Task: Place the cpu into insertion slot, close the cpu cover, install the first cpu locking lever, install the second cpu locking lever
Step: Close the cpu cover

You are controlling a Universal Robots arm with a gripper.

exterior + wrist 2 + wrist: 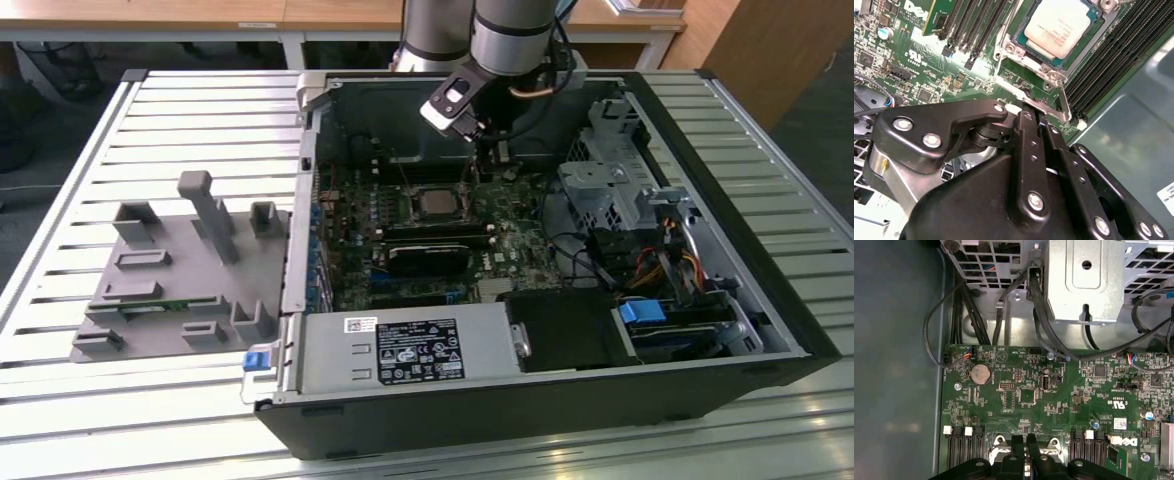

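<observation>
One cpu (1061,25) lies in the insertion slot (1026,59) mid-motherboard, with memory slots (1114,60) close along one edge. The gripper (1033,114), just beside it, pinches a locking lever (1009,86).

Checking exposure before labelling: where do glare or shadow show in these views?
Exterior view: table slats wash out white, case interior dim. Second wrist view: white glare patch on the motherboard, cpu face bright. First wrist view: motherboard evenly lit, case wall dull grey.
</observation>
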